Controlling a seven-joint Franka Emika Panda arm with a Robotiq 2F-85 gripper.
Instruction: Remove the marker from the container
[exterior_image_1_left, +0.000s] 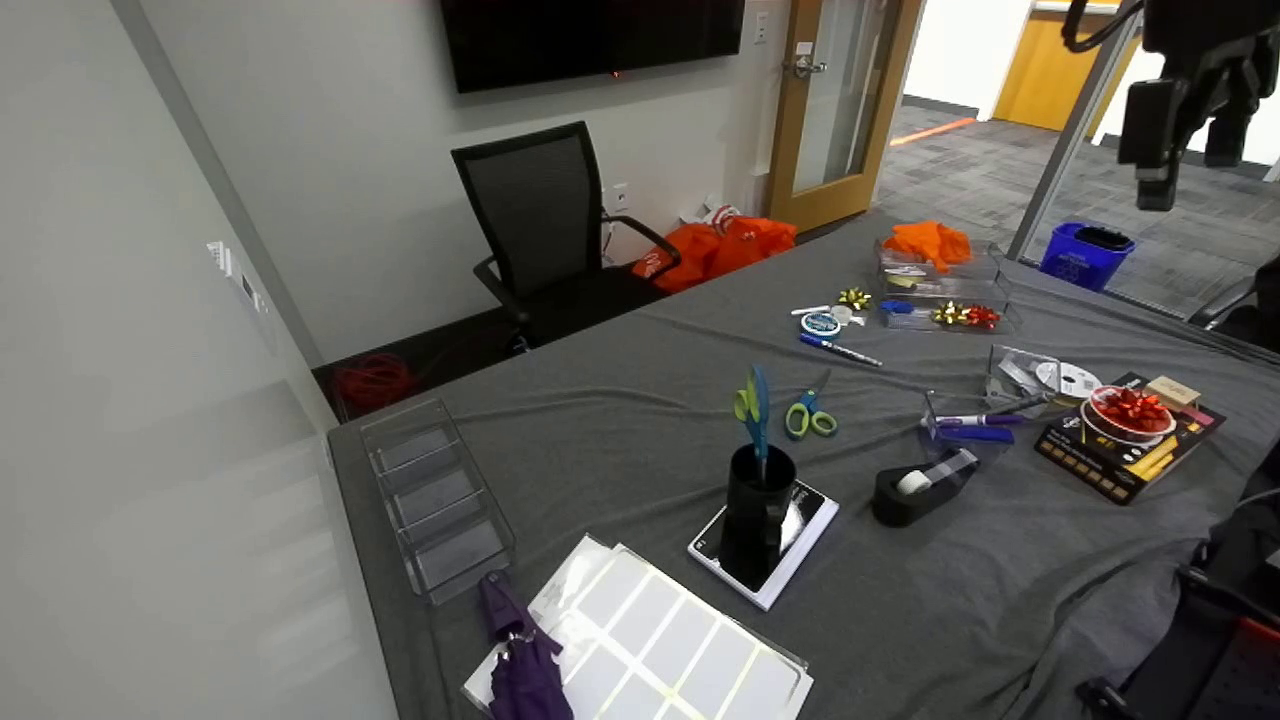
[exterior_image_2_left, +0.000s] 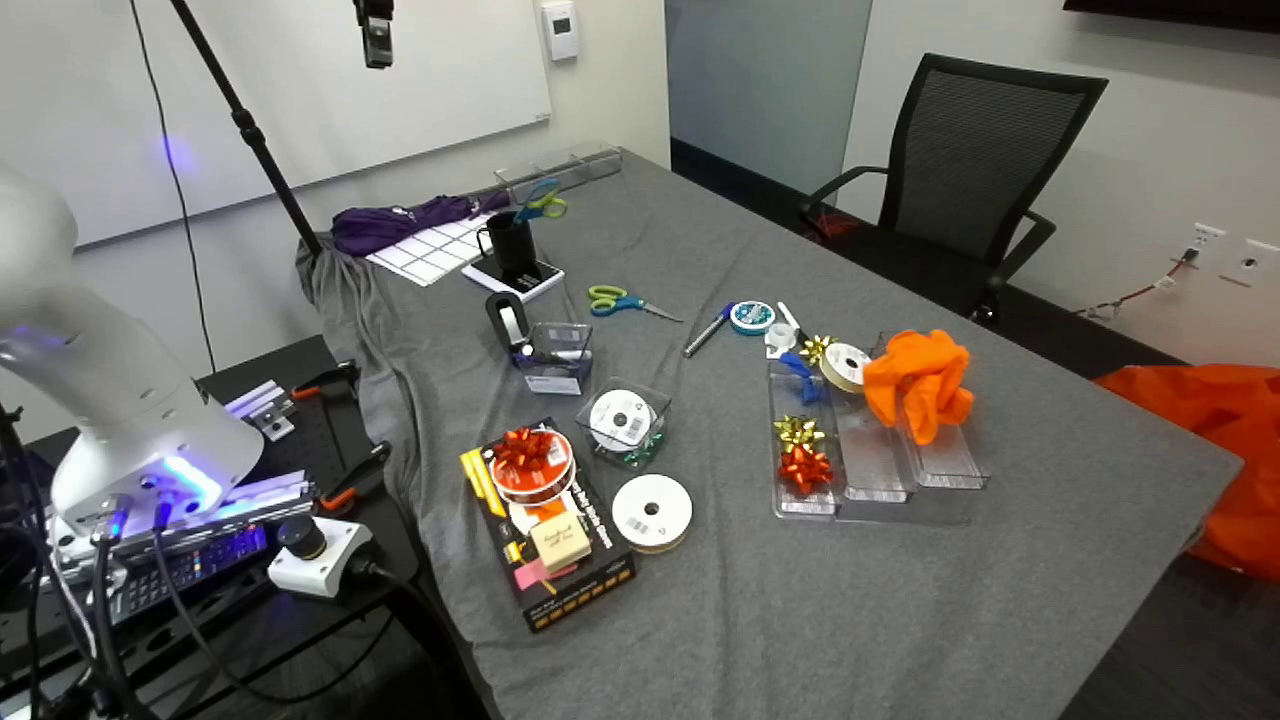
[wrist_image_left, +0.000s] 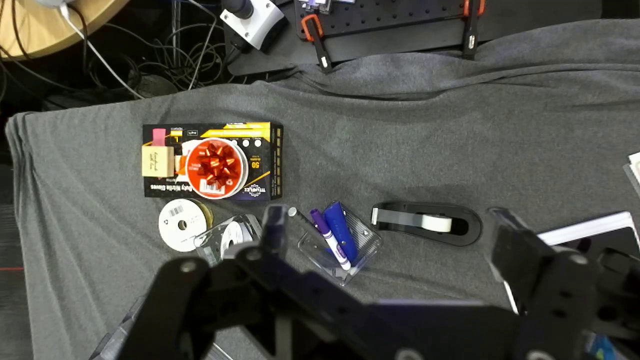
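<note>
Rumpled cloth underlies a clear container, marker inside.

Fingers apart, purple marker in clear container

Item: one white arm, sloping up from its base, which stands beside the table and glows blue; upper links out of my sight. Item: one black gripper, hanging well above the table, pointing down at it; two fingers, parted wide, tips clear of the tabletop.
</note>
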